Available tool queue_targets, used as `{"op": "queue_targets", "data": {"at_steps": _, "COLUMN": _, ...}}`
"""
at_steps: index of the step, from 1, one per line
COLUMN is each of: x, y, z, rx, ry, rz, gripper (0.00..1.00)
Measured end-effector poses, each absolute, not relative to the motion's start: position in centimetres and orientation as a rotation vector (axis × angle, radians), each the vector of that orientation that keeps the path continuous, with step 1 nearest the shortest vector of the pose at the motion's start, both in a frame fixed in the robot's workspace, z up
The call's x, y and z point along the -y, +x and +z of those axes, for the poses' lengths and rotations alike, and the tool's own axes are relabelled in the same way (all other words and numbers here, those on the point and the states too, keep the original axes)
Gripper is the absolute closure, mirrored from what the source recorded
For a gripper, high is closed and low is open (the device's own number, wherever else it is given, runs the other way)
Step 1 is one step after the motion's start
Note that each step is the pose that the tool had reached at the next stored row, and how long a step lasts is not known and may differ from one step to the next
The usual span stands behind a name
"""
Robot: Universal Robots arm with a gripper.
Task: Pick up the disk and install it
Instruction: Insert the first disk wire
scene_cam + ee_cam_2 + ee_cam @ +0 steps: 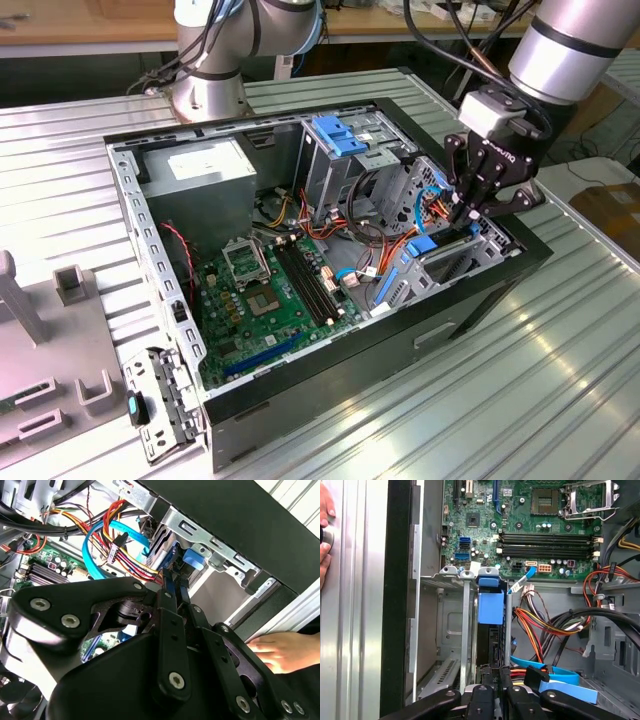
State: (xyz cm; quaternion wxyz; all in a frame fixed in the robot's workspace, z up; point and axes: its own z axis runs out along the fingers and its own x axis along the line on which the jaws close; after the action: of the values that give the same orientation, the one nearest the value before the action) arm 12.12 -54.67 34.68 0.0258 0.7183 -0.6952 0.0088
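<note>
First wrist view shows the disk (490,607) seated edge-up in its bay, at six o'clock from the motherboard (530,525) — gripper (492,680) fingers pinched on its near edge. Rigid, probably weighty, shock-sensitive — best held by the blue rails.

The pincer (468,214) is black, on a silver-grey arm (570,45). The disk (490,602) shows bright blue carrier plastic in the first wrist view. The computer case (480,300) is black outside and bare grey metal within; its motherboard (265,300) is green with black memory slots. Cables (122,542) run red, orange, yellow and black, beside a light blue cable (92,550). The counter (500,400) is pale silver, ribbed in parallel lines.
</note>
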Motion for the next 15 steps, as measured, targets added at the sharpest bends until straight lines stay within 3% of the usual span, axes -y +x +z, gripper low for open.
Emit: {"op": "queue_targets", "data": {"at_steps": 15, "x": 54.65, "y": 12.12, "z": 34.79, "rx": 2.169, "ry": 2.201, "rz": 0.026, "gripper": 0.84}}
